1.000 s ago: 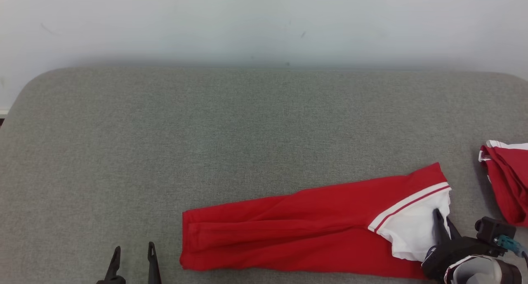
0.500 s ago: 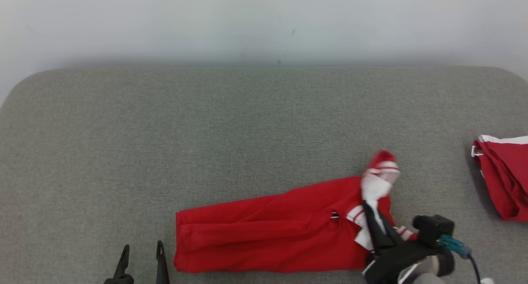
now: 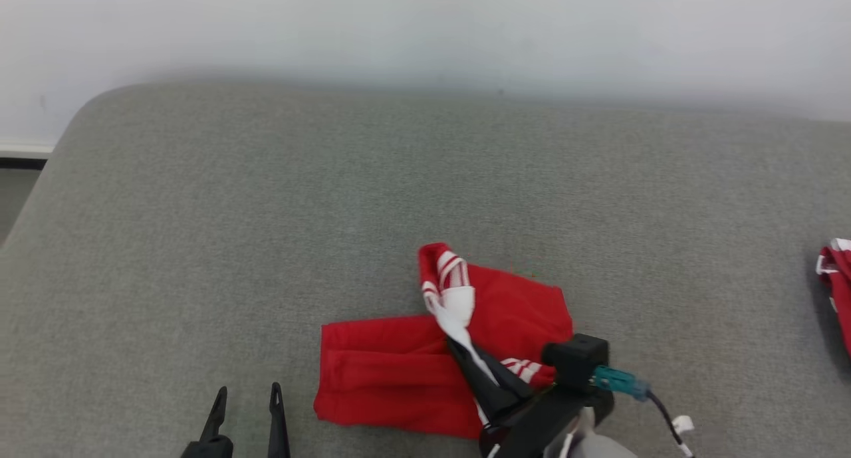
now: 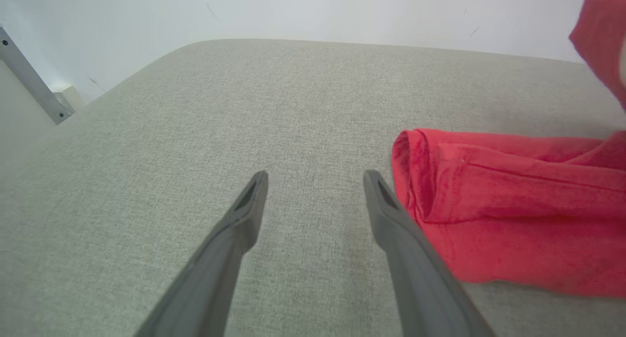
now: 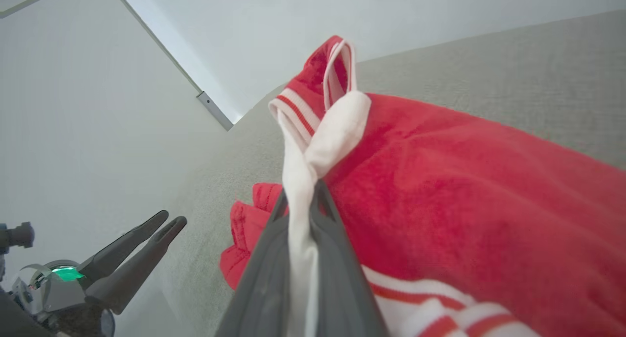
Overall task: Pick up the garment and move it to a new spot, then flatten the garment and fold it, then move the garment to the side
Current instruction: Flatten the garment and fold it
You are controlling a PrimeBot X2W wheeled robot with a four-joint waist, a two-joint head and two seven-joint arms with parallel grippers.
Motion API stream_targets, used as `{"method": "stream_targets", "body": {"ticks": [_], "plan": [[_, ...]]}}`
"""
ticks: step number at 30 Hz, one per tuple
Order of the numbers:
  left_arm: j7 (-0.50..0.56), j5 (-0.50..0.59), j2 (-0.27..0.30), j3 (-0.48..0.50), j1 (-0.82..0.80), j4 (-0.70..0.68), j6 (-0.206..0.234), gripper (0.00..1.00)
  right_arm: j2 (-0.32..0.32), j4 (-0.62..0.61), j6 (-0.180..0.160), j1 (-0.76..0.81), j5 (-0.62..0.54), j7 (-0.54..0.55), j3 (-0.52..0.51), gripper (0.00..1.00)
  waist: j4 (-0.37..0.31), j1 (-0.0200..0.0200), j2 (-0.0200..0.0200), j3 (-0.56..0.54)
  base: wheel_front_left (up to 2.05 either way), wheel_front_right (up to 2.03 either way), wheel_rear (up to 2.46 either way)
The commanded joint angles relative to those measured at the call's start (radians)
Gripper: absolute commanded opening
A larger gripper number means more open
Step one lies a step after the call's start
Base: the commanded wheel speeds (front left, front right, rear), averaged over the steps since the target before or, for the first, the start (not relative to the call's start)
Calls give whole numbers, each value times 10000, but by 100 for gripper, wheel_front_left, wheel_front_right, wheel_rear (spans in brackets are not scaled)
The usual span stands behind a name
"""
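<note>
Gripping garment (image 3: 385, 378) by white end, your right hand (image 3: 465, 353) holds it raised over red part, near front edge of tabletop (image 3: 266, 212); likely mid-fold. Open and empty, your left hand (image 3: 246, 395) waits beside garment, ready to pin.

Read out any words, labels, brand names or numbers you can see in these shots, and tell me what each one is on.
None: no text can be read in any view.
Red garment: white and red stripes on its trim, no lettering or tag showing.
Second red garment at the right edge: white trim, no print visible.
Grey cushion: plain fabric, no label.
</note>
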Motion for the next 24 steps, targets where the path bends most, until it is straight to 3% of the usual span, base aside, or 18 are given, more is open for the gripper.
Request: {"method": "stream_targets", "body": {"ticks": [1,13,15,16,24], "plan": [[-23,-131,-6,-81,-148,6,-20,100,131,98,-28,-212,-16,58,267,0,297,-1,-1,103,0,0,0],[-23,-160,-5,-472,-324,25,91,100,949,2267,-28,-1596,-280,-551,1608,0,1006,-1,-1,251,0,0,0],[-23,-177,-5,-501,-336,13,90,100,1069,2593,-28,-1733,-217,-679,1532,46,1030,-1,-1,274,0,0,0],[-23,-183,-6,-507,-347,17,109,100,1121,2714,-28,-1805,-217,-713,1527,100,1035,-1,-1,285,0,0,0],[-23,-182,-6,-386,-325,1,176,100,1206,2756,-28,-1970,-537,-818,719,100,784,-1,-1,263,0,0,0]]}}
